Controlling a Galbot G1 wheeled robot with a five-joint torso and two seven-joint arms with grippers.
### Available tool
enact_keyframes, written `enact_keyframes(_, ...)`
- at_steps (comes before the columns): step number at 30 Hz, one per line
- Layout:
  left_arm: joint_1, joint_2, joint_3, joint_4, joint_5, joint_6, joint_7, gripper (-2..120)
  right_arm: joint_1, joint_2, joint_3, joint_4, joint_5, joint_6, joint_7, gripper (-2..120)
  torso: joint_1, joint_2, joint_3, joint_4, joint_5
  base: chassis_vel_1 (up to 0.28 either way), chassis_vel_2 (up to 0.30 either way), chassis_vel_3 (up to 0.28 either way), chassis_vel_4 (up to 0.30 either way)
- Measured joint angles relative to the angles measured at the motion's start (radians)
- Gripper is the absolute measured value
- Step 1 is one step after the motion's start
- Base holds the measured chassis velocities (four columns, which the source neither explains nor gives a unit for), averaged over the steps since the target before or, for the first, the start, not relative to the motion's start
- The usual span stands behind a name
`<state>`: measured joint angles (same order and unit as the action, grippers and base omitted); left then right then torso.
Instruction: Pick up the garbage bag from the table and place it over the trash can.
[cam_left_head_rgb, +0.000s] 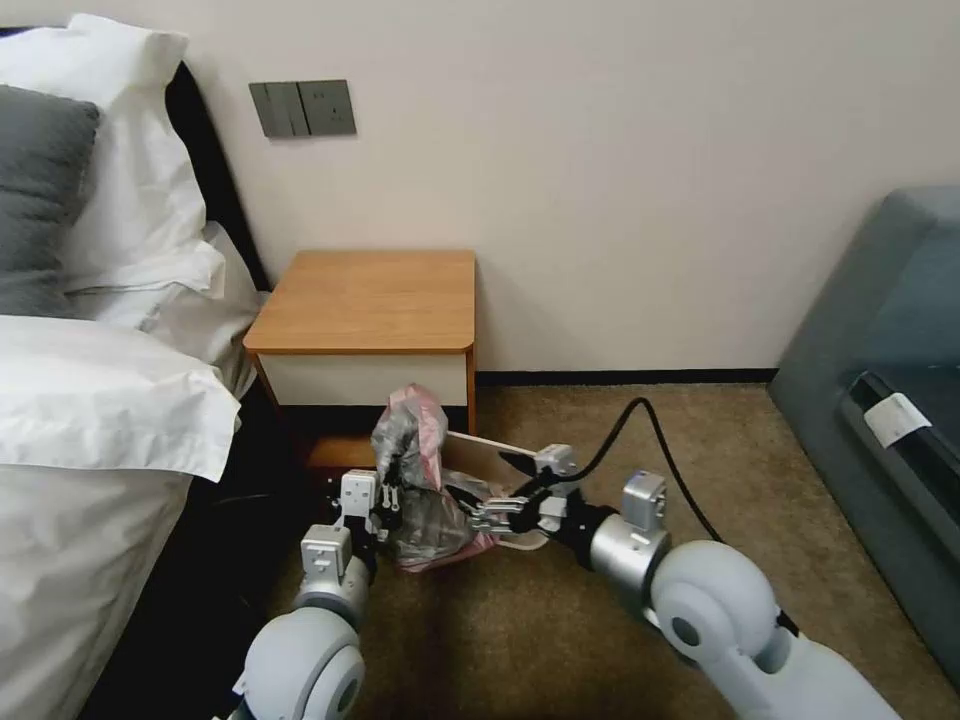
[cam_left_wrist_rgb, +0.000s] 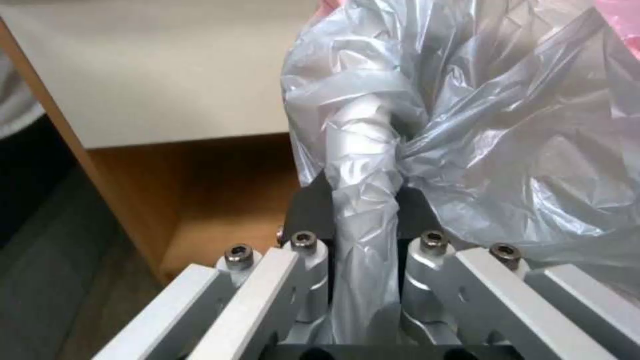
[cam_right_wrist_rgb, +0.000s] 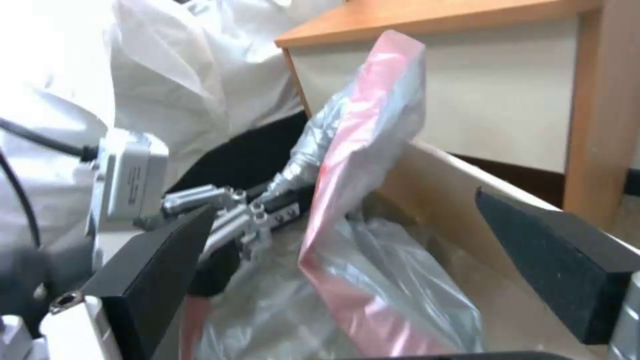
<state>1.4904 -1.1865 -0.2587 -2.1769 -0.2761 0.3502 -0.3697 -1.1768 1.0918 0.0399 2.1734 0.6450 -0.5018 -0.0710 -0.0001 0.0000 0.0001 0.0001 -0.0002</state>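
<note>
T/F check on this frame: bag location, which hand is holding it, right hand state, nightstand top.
1. The garbage bag lies on the table top. False: it is down at the trash can, in front of the table.
2. The left hand is shut on a twisted bit of bag. True.
3. The right hand is clamped on the bag. False: its fingers stand open.
4. The table top is bare. True.

Soft, even room light; deep shadow beside the bed (cam_left_head_rgb: 90, 420), glare on bedding beyond the right gripper (cam_right_wrist_rgb: 347, 280).
</note>
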Motion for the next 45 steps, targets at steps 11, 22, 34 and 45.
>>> enact_keyframes(11,0.011,-0.009,-0.002,0.0,0.05,-0.027,0.008,11,0.064,0.053,-0.081,-0.057,0.009,0.019,0.067,95,0.0,0.0,0.0,-0.0001,0.0001,0.0,0.0,0.0,0.0)
enact_keyframes(22,0.016,-0.014,-0.003,-0.001,0.075,-0.041,0.015,11,0.072,0.086,-0.089,-0.089,0.099,0.018,0.121,59,0.0,0.0,0.0,-0.0001,0.0001,0.0,0.0,0.0,0.0)
enact_keyframes(34,0.025,-0.022,-0.002,-0.001,0.11,-0.066,0.03,11,0.071,0.102,-0.087,-0.108,0.106,0.019,0.123,14,0.0,0.0,0.0,-0.0001,0.0001,0.0,0.0,0.0,0.0)
enact_keyframes(45,0.026,-0.032,-0.012,0.004,0.092,-0.081,0.034,11,0.036,0.09,-0.038,-0.077,0.104,0.028,0.14,0,0.0,0.0,0.0,-0.0001,0.0002,0.0,0.0,0.0,0.0)
